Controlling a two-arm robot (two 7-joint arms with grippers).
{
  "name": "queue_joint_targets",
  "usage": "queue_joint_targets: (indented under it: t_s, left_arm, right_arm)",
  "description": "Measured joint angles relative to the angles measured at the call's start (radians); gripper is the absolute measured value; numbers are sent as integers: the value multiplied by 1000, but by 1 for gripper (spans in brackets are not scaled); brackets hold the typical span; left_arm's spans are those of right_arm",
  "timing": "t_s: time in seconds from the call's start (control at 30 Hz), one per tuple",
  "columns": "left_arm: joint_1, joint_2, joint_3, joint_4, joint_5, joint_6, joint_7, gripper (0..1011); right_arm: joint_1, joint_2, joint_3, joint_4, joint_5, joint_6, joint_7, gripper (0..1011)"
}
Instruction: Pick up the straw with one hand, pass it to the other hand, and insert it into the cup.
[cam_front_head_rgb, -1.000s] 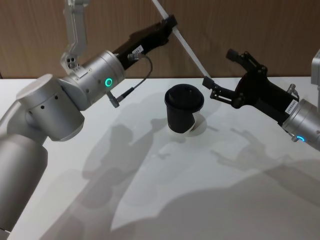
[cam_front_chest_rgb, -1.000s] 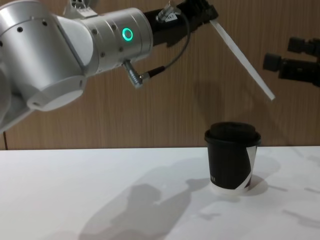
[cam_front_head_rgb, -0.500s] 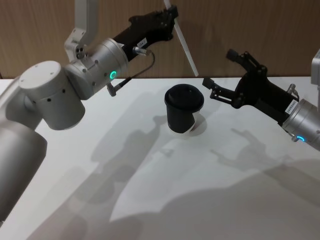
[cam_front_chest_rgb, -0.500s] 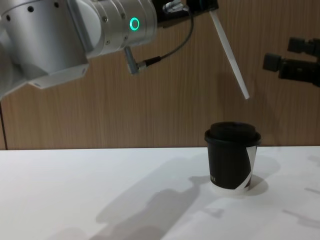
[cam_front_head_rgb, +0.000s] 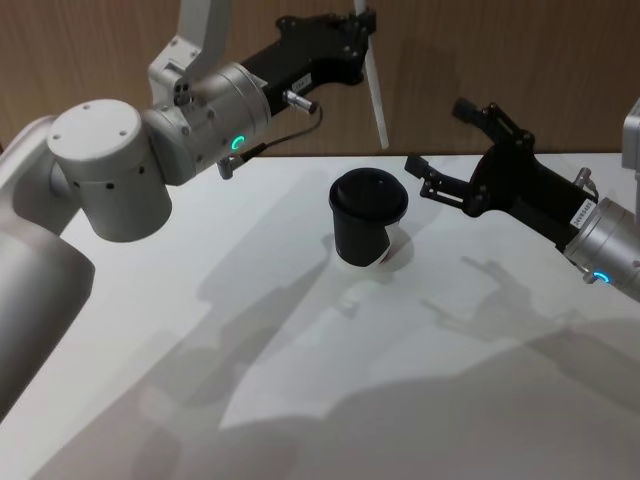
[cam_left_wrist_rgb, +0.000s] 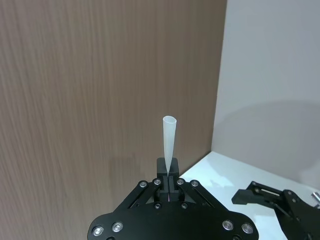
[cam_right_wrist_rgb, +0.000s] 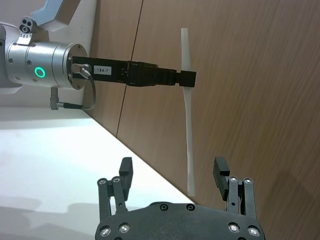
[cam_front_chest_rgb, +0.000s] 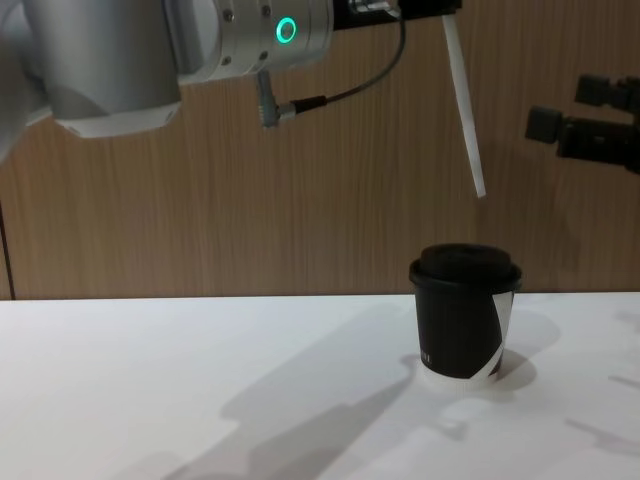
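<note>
White straw hangs nearly upright in the left tool, lower end above the black lidded cup standing near the surface's far edge.

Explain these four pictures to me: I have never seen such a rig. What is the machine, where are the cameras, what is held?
This is a robot with two arms, each ending in a pincer-like gripper. One picture looks down from its head, one looks across the table from its chest, and each wrist carries a camera too. On the white table stands a black lidded cup. The left gripper is shut on a thin white straw near its upper end, holding it nearly upright in the air, its lower end above the cup without touching it. The right gripper is open and empty, in the air to the cup's right.
</note>
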Motion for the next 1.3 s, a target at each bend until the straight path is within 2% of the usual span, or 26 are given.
queue_joint_targets:
  t_s: [0.27,0.77,1.3]
  left_arm:
    - [-15,12,19,-4,31,17,-16,6]
    - [-31,30,31,-10,66,50,-39,7]
    - [-43,24,35,24,84,68,-61,6]
  right_arm:
    - [0,0,0,0,0,0,0,1001]
    - [0,0,0,0,0,0,0,1001]
    - [0,0,0,0,0,0,0,1001]
